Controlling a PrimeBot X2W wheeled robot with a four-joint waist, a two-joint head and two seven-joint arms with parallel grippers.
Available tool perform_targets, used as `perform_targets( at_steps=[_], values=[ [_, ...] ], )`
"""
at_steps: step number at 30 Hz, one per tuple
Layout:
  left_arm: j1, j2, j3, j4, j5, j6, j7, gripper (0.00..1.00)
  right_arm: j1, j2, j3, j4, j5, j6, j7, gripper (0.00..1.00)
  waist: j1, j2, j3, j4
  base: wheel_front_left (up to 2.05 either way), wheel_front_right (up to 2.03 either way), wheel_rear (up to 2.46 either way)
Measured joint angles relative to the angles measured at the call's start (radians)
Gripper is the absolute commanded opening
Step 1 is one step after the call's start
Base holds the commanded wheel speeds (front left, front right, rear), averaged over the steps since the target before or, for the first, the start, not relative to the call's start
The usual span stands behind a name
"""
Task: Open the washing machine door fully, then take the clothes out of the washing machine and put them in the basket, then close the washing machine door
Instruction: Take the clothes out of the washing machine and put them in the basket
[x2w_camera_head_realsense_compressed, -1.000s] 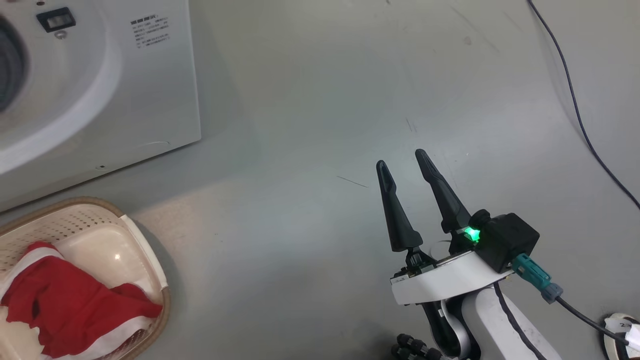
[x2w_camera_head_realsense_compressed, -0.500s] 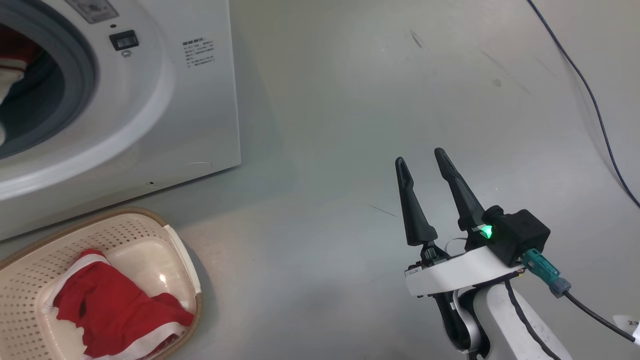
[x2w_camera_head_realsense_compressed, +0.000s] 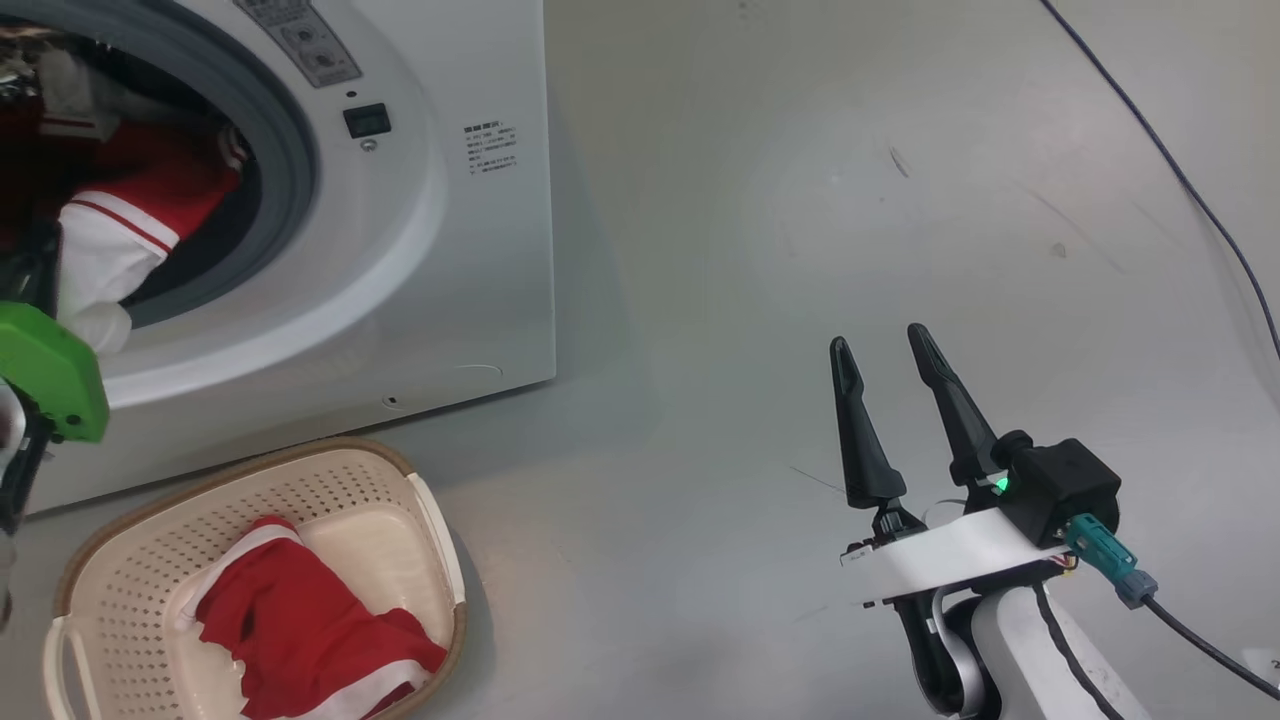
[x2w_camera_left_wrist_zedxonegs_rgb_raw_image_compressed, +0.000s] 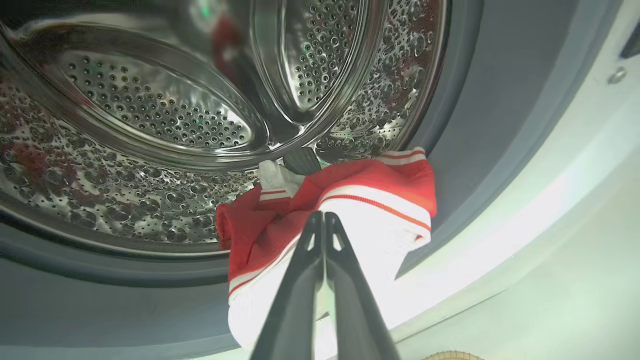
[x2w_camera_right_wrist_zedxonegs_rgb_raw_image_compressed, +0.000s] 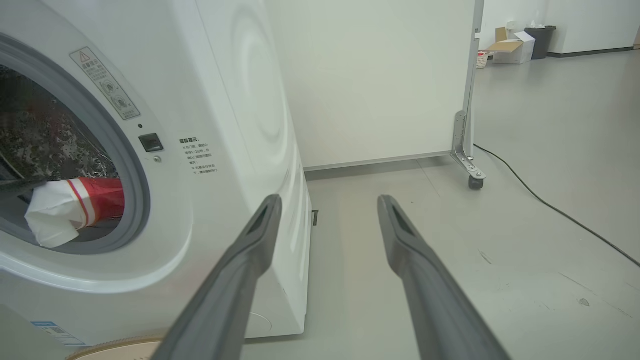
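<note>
The floor (x2w_camera_head_realsense_compressed: 750, 250) is smooth pale grey, marked with a few scuffs and thin dark scratches, and a dark cable (x2w_camera_head_realsense_compressed: 1200, 210) trails across it on the robot's right. The washing machine (x2w_camera_head_realsense_compressed: 480, 280) stands on this floor with its mouth uncovered, and the basket (x2w_camera_head_realsense_compressed: 230, 470) sits on the floor just in front of it, holding a red garment (x2w_camera_head_realsense_compressed: 300, 640).

In the right wrist view a white partition panel (x2w_camera_right_wrist_zedxonegs_rgb_raw_image_compressed: 375, 75) on a castor (x2w_camera_right_wrist_zedxonegs_rgb_raw_image_compressed: 475, 181) stands behind the machine. Far back, cardboard boxes (x2w_camera_right_wrist_zedxonegs_rgb_raw_image_compressed: 510, 42) and a black bin (x2w_camera_right_wrist_zedxonegs_rgb_raw_image_compressed: 539, 36) sit against a wall.

The left tool (x2w_camera_left_wrist_zedxonegs_rgb_raw_image_compressed: 324, 216) is clenched on a red-and-white garment (x2w_camera_left_wrist_zedxonegs_rgb_raw_image_compressed: 380, 200) at the mouth of the steel drum (x2w_camera_left_wrist_zedxonegs_rgb_raw_image_compressed: 150, 100), over the grey rubber ring (x2w_camera_head_realsense_compressed: 290, 170). The right tool (x2w_camera_head_realsense_compressed: 878, 338) is released and empty, above bare floor well apart from the machine.
</note>
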Motion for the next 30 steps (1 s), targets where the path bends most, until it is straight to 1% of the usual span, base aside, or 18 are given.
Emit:
perform_targets(
  at_steps=[4,5,13,23,25,27,30],
  values=[
    [0.021,-0.023,-0.011,-0.009,-0.008,0.000,-0.044,0.00,0.015,-0.006,-0.012,0.006,0.000,0.003,0.000,1.00,0.0000,0.0000,-0.029,0.024,0.00,0.00,0.00],
    [0.027,-0.028,-0.012,-0.012,-0.012,0.000,-0.058,0.00,0.019,-0.007,-0.014,0.007,-0.001,0.009,0.000,1.00,0.0000,0.0000,-0.036,0.030,0.00,0.00,0.00],
    [0.084,-0.054,0.000,-0.036,-0.046,0.000,-0.156,0.00,0.049,-0.013,-0.035,0.016,-0.003,0.019,0.000,1.00,0.0000,0.0000,-0.095,0.078,0.00,0.00,0.00],
    [0.122,-0.077,0.027,-0.122,-0.057,0.000,-0.174,0.00,0.076,-0.015,-0.052,0.019,-0.008,0.040,0.000,1.00,0.0000,0.0000,-0.147,0.122,0.00,0.00,0.00],
    [0.129,-0.077,0.042,-0.142,-0.057,0.000,-0.174,0.00,0.086,-0.015,-0.055,0.020,-0.008,0.040,0.000,1.00,0.0000,0.0000,-0.154,0.129,0.00,0.00,0.00],
    [0.134,-0.077,0.059,-0.165,-0.058,0.000,-0.176,0.00,0.089,-0.015,-0.055,0.022,-0.008,0.047,0.000,1.00,0.0000,0.0000,-0.160,0.136,0.00,0.00,0.00],
    [0.140,-0.078,0.095,-0.235,-0.058,0.000,-0.176,0.00,0.090,-0.015,-0.057,0.022,-0.008,0.050,0.000,1.00,0.0000,0.0000,-0.166,0.142,0.00,0.00,0.00]
  ],
)
